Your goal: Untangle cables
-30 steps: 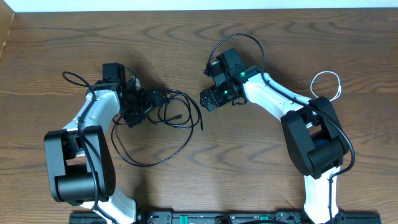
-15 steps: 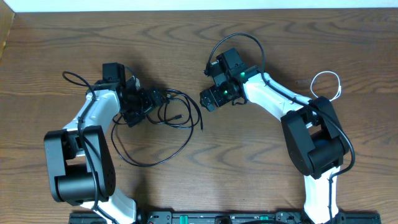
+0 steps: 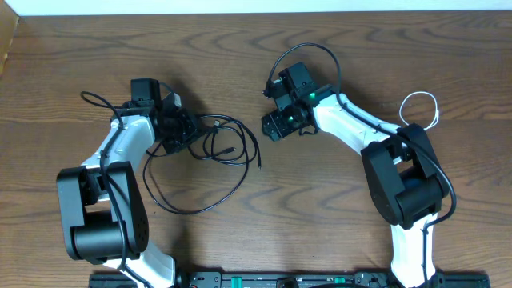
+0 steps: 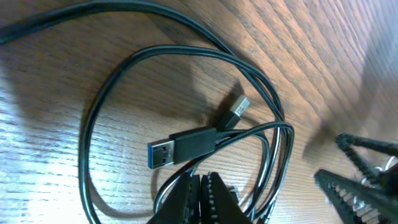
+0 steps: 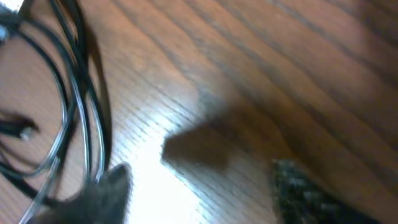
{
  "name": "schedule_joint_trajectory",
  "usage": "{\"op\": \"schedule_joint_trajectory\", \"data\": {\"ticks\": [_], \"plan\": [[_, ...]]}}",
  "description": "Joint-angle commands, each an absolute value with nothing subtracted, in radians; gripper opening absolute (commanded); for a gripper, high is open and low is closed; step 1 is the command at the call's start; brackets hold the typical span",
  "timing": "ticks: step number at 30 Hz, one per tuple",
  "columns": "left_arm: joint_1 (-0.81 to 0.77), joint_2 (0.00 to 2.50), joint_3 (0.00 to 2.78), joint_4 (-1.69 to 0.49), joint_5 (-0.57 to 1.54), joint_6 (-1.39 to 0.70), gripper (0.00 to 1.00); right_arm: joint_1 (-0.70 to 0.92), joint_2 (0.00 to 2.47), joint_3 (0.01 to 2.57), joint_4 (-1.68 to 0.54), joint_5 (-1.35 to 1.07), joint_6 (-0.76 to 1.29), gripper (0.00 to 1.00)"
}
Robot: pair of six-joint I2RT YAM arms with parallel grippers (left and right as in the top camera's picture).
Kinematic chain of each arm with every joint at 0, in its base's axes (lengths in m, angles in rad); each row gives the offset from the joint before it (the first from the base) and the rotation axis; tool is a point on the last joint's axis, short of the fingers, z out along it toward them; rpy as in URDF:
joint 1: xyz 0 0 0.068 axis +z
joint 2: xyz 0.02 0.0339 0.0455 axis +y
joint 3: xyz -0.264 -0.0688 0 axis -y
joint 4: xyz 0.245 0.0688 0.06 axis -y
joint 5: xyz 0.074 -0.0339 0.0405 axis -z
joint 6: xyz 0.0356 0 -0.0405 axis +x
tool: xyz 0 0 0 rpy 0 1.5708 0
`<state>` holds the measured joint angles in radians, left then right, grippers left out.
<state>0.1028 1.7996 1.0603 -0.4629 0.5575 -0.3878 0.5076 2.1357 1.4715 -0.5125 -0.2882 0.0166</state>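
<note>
While the left tool (image 4: pixel 200 182) is pressed together by the black cable (image 4: pixel 191 142), the right tool (image 5: pixel 202 173) stands spread.

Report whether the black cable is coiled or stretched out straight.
Coiled: the black cable lies in several overlapping loops on the table.

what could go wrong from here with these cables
The left end effector is shut among several overlapping strands of the black cable; pulling could tighten the loops instead of opening them. The USB plug lies inside a loop and may snag when dragged. The white cable sits close beside the right arm, so a swing of that arm could catch it.
</note>
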Motion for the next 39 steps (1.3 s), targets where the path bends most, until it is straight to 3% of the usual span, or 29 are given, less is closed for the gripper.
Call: {"op": "schedule_joint_trajectory", "data": {"ticks": [1, 3, 4, 12, 13, 15, 17, 21, 24, 26, 28, 34, 39], "plan": [[0.105, 1.81, 1.051, -0.466, 0.579, -0.386, 0.07, 0.509, 2.16, 1.459, -0.516, -0.283, 0.022, 0.38], [0.105, 1.81, 1.051, -0.47, 0.564, -0.386, 0.08, 0.509, 2.16, 1.459, -0.515, -0.283, 0.022, 0.02], [0.105, 1.81, 1.051, -0.474, 0.56, -0.386, 0.08, 0.509, 2.16, 1.459, -0.515, -0.283, 0.022, 0.01], [0.105, 1.81, 1.05, -0.526, 0.542, -0.386, 0.08, 0.509, 2.16, 1.459, -0.508, -0.305, 0.03, 0.05], [0.099, 1.81, 1.049, -0.531, 0.503, -0.386, 0.15, 0.513, 2.16, 1.459, -0.494, -0.352, 0.03, 0.11], [0.089, 1.81, 1.049, -0.538, 0.453, -0.387, 0.17, 0.52, 2.16, 1.459, -0.475, -0.406, 0.029, 0.13], [0.072, 1.81, 1.049, -0.545, 0.409, -0.386, 0.27, 0.532, 2.16, 1.459, -0.456, -0.444, 0.029, 0.13], [0.033, 1.81, 1.049, -0.581, 0.331, -0.386, 0.3, 0.564, 2.16, 1.459, -0.449, -0.452, 0.03, 0.18], [0.006, 1.81, 1.049, -0.625, 0.234, -0.386, 0.29, 0.585, 2.16, 1.459, -0.453, -0.451, 0.029, 0.2], [-0.008, 1.81, 1.049, -0.664, 0.146, -0.387, 0.15, 0.599, 2.16, 1.459, -0.455, -0.451, 0.029, 0.25], [-0.016, 1.81, 1.049, -0.702, 0.054, -0.41, 0.08, 0.611, 2.16, 1.459, -0.455, -0.45, 0.029, 0.29], [-0.017, 1.81, 1.049, -0.774, -0.118, -0.477, 0.08, 0.642, 2.16, 1.459, -0.454, -0.419, 0.029, 0.3], [-0.017, 1.81, 1.05, -0.784, -0.105, -0.493, 0.08, 0.649, 2.16, 1.459, -0.398, -0.299, 0.028, 0.13]]}}
